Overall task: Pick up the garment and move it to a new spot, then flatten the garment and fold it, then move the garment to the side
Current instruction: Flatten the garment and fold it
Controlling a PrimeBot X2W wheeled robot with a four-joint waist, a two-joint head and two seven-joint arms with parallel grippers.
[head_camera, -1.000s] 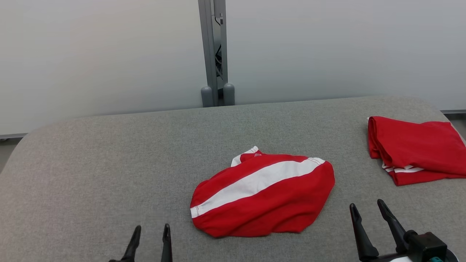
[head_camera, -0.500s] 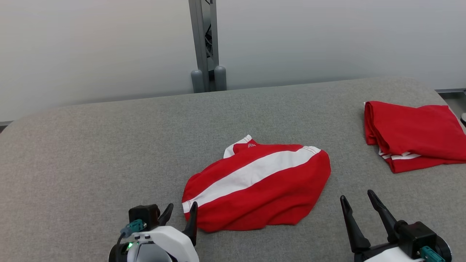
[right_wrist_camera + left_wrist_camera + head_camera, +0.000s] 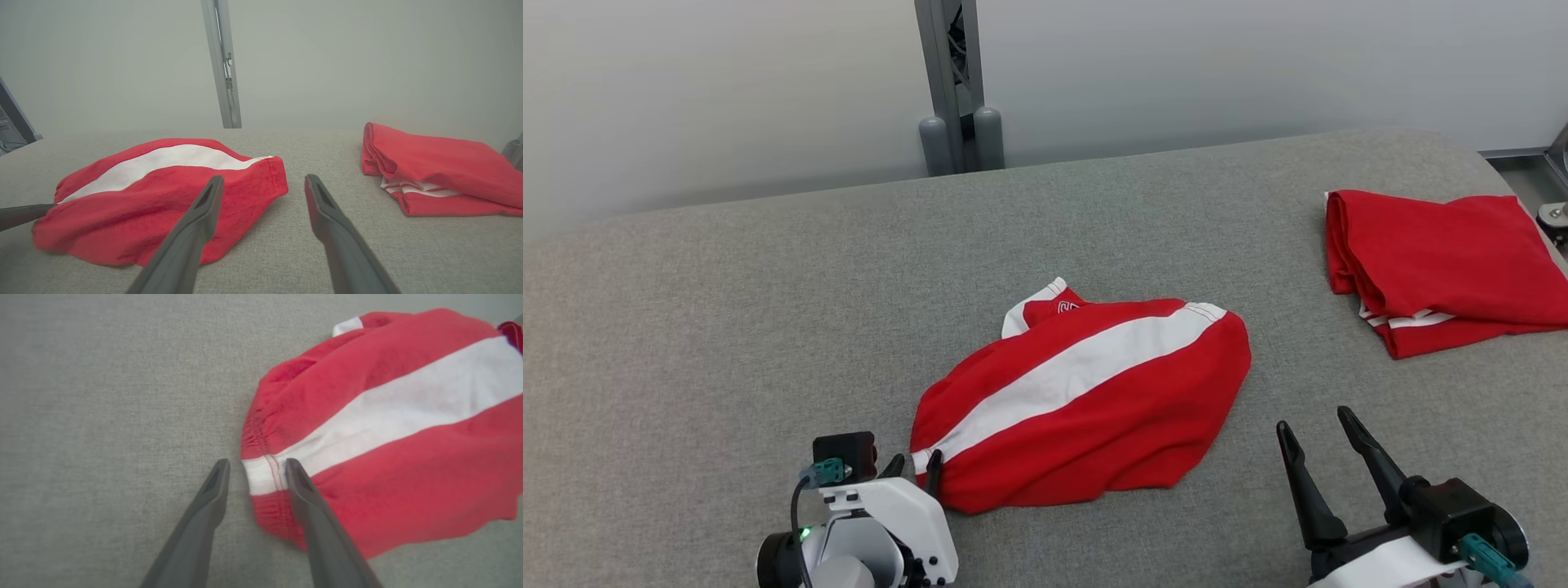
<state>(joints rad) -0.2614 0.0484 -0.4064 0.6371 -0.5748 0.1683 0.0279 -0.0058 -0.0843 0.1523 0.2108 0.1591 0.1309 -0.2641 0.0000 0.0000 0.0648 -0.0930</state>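
Note:
A crumpled red garment (image 3: 1086, 400) with a broad white stripe lies in the middle of the grey padded table (image 3: 727, 310). My left gripper (image 3: 915, 467) stands at the garment's near-left hem. In the left wrist view, my left gripper (image 3: 256, 470) straddles the white end of the hem on the garment (image 3: 388, 416). One finger rests over the cloth, the other stands clear on the table, so the jaws are still apart. My right gripper (image 3: 1313, 420) hovers open off the garment's near-right corner. The right wrist view shows my right gripper (image 3: 264, 179) empty, beside the garment (image 3: 163, 192).
A second red garment (image 3: 1437, 261), folded, lies at the table's far right edge, also seen folded (image 3: 433, 163) from the right wrist. A grey metal post (image 3: 952, 73) stands behind the table against a pale wall. Bare grey table stretches to the left.
The head camera has tilted and turned, shifting the whole picture. My left gripper has come forward to the garment's hem and its fingers have narrowed around it. The right gripper stays open.

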